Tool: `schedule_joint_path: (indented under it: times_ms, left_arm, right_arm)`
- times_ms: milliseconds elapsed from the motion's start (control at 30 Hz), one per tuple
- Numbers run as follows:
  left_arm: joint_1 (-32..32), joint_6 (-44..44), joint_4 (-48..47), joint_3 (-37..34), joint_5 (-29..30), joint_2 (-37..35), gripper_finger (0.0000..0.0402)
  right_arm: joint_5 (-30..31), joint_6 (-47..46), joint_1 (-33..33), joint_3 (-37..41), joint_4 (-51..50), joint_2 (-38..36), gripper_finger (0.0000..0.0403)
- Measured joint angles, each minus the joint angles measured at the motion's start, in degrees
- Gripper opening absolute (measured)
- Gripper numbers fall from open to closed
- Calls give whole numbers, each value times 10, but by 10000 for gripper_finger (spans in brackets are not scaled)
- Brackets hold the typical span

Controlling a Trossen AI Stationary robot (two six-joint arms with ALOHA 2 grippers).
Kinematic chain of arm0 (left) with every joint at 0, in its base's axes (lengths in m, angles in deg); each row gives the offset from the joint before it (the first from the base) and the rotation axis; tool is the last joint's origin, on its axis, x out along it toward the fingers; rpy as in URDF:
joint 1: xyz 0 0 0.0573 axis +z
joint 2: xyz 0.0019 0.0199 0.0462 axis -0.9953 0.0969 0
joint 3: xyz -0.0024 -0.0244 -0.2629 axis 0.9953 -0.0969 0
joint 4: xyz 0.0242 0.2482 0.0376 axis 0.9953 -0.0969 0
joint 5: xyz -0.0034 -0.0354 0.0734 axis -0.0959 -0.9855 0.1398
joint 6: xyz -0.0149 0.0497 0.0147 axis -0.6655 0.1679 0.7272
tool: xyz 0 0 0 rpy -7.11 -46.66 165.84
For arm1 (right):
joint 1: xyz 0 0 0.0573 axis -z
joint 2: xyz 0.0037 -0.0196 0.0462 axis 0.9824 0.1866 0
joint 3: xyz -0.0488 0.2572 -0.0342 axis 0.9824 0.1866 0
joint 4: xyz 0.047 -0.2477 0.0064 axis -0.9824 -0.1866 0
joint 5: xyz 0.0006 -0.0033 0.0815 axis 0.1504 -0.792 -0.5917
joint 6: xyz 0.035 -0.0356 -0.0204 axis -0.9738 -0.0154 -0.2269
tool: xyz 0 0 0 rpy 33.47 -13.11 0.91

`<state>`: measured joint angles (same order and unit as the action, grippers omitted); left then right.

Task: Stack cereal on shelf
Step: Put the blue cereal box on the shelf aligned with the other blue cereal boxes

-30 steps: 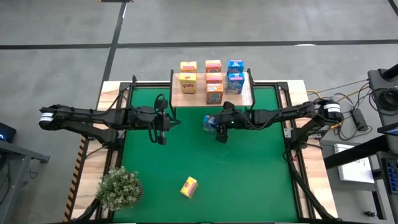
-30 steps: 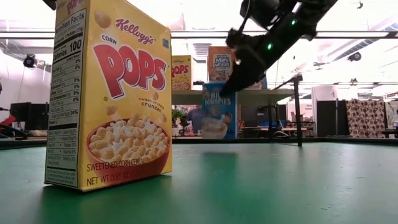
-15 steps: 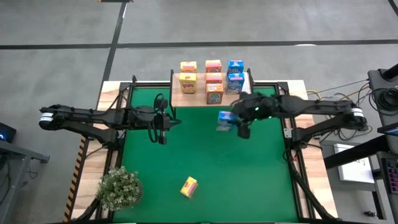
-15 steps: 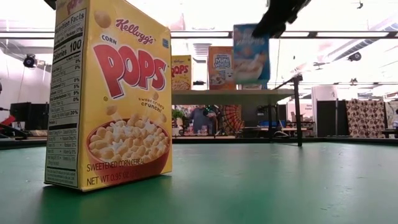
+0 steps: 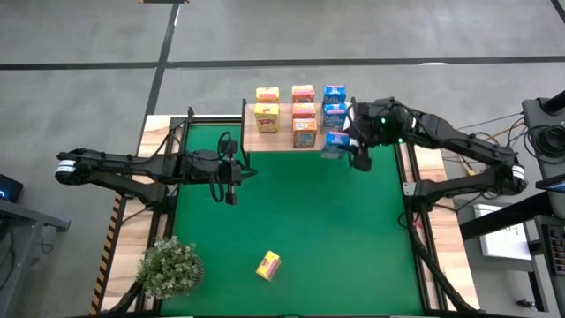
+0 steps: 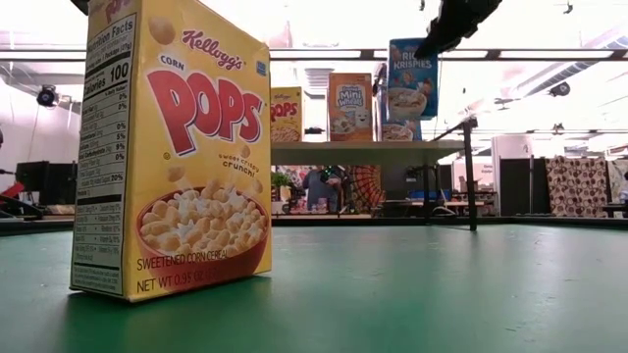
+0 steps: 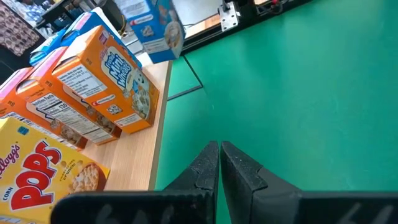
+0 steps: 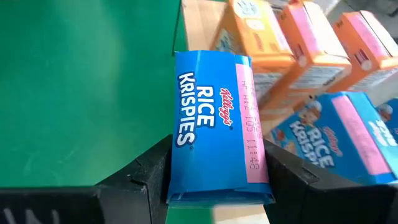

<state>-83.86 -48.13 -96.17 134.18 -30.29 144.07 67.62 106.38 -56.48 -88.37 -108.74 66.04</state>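
Observation:
The light-wood shelf [image 5: 281, 134] stands at the mat's far edge with several cereal boxes on it: two yellow [image 5: 267, 117], three orange [image 5: 304, 113] and two blue [image 5: 334, 113]. My right gripper [image 5: 342, 147] is shut on another blue cereal box [image 8: 217, 124], just above the shelf's near right corner. One yellow box [image 5: 267, 264] stands on the green mat near the front, large in the low view [image 6: 172, 147]. My left gripper [image 7: 219, 155] waits shut over the mat, left of the shelf. My right gripper pinches the blue box between its two fingers [image 8: 152, 171], one on each broad face, at the end nearest the wrist [image 8: 214, 186]. They come slanting down from the table's right side. The box hangs upright [image 6: 412, 76], lifted clear of mat and shelf.
A bushy potted plant [image 5: 169, 267] stands at the mat's near left corner. The green mat [image 5: 353, 238] lies open between the shelf and the yellow box. Black frame rails [image 5: 408, 177] run along the table's sides.
My right gripper has risen and gone toward the table's far right, carrying the blue box. The box has been lifted clear off the mat in front of the shelf and now hangs at the shelf's near right corner.

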Motion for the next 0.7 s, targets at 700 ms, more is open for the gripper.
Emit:
schedule_joint_path:
  times_ms: [700]
  left_arm:
    - [0, -10, 6, 0, 0, 0, 0]
  right_arm:
    - [-139, 110, 144, -4, 14, 75, 182]
